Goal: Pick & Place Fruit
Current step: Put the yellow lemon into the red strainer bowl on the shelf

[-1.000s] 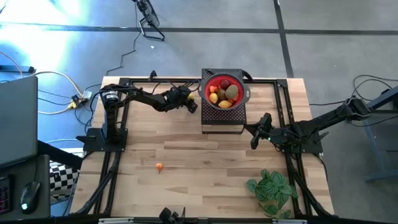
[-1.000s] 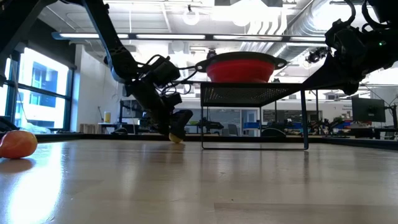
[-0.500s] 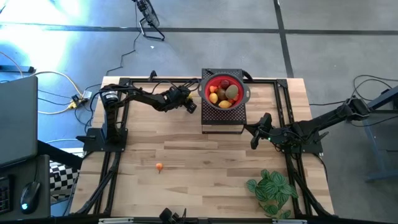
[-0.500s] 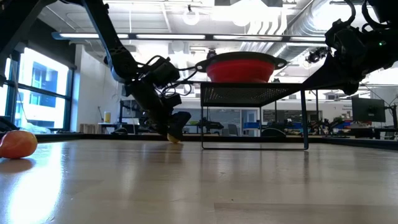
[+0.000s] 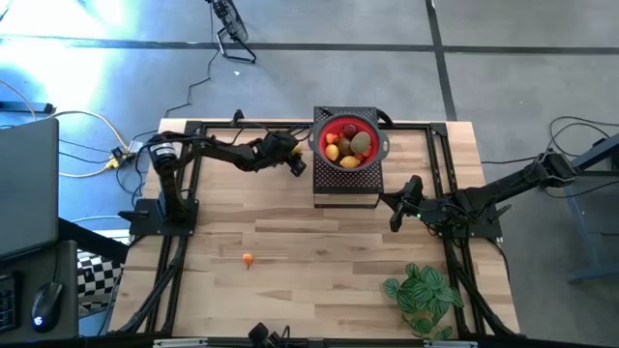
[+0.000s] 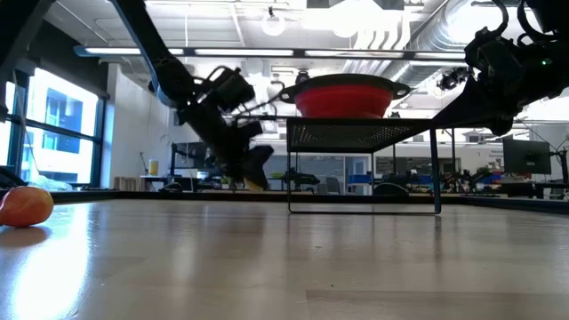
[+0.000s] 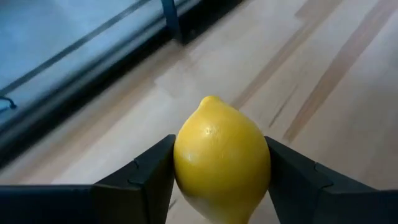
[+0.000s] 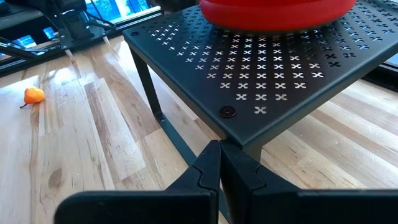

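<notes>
Left gripper (image 5: 298,165) clamped on a load — arm stretched inward, right gripper (image 5: 394,215) closed, arm low.

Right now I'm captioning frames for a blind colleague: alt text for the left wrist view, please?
A yellow lemon fills the centre, clamped between the left gripper's two dark fingers. Behind it lies the light wooden table, crossed by a dark frame rail.

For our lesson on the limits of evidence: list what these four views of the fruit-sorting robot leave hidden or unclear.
- Fruit lower in the red bowl: high view, covered by the top fruit; low view, hidden by the bowl wall.
- Lemon: underside cut off by the left wrist view's edge; sides covered by the left gripper.
- Orange fruit: too small to identify.
</notes>
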Robot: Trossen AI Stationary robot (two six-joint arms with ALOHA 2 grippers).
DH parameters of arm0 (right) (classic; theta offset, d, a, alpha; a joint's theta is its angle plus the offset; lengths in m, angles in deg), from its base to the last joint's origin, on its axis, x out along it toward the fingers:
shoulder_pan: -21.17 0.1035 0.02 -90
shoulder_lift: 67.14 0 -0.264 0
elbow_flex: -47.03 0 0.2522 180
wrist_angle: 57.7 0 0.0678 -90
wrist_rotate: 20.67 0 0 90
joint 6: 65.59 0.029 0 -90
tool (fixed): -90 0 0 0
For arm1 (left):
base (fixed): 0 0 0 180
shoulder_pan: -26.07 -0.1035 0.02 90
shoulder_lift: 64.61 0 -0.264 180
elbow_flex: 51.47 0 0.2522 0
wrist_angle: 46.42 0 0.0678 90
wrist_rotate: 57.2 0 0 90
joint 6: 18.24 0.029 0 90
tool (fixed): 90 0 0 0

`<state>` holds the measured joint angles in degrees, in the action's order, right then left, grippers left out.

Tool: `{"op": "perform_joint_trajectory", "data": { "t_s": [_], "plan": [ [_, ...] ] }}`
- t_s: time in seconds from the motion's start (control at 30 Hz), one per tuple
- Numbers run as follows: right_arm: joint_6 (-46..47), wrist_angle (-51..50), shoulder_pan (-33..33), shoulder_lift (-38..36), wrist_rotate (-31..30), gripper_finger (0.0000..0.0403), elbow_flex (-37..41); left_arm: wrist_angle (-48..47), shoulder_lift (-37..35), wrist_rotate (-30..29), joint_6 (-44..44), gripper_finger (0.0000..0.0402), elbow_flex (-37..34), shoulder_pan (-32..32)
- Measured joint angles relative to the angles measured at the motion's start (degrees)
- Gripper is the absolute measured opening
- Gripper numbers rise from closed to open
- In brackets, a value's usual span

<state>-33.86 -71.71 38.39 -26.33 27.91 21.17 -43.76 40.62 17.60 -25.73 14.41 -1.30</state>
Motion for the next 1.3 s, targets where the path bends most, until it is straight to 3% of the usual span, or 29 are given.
{"op": "perform_joint_trajectory", "data": {
  "t_s": [0.5, 0.7, 0.9, 1.1, 1.3],
  "plan": [
    [0.0, 0.0, 0.0, 0.0, 0.0, 0.0002, 0.0, -13.8, -19.7, -0.9, 6.2, 0.0204, 0.0, -1.6],
    [0.0, 0.0, 0.0, 0.0, 0.0, 0.0002, 0.0, -13.3, -28.0, 0.3, 8.8, 0.0204, 0.0, -1.5],
    [0.0, 0.0, 0.0, 0.0, 0.0, 0.0002, 0.0, -11.3, -33.5, 11.0, 7.4, 0.0204, 0.0, -1.5],
    [0.0, 0.0, 0.0, 0.0, 0.0, 0.0002, 0.0, -3.0, -33.8, 23.3, 5.2, 0.0204, 0.1, -1.4],
    [0.0, 0.0, 0.0, 0.0, 0.0, 0.0002, 0.0, 4.8, -31.7, 24.8, 4.0, 0.0204, 0.1, 0.4]
  ]
}}
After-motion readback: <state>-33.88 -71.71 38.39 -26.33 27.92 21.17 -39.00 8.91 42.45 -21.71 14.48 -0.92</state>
